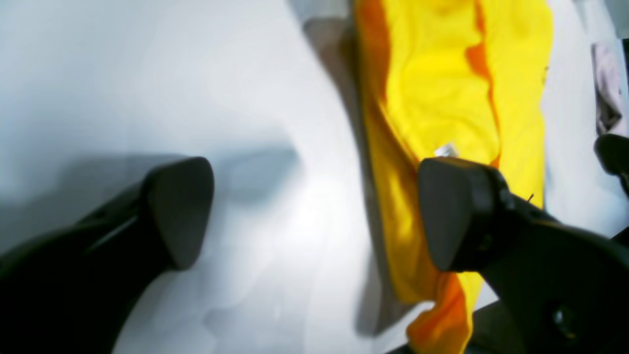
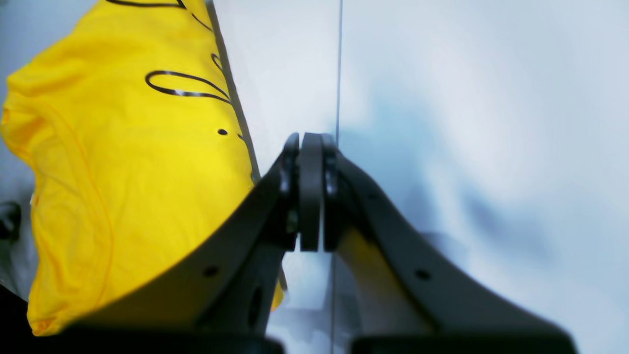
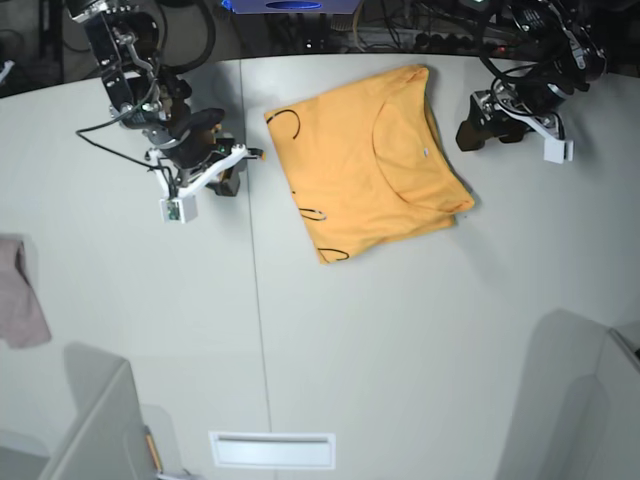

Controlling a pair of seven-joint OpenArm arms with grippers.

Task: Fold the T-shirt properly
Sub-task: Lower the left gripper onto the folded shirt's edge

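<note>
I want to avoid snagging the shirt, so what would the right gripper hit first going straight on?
Probably the white tabletop, near its dark seam: the right gripper seems to point just beside the T-shirt, though its height is unclear.

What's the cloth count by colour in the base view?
Orange-yellow: 1, the T-shirt, between the two arms
Pinkish-mauve: 1, the small cloth, at the left edge
Total: 2
</note>
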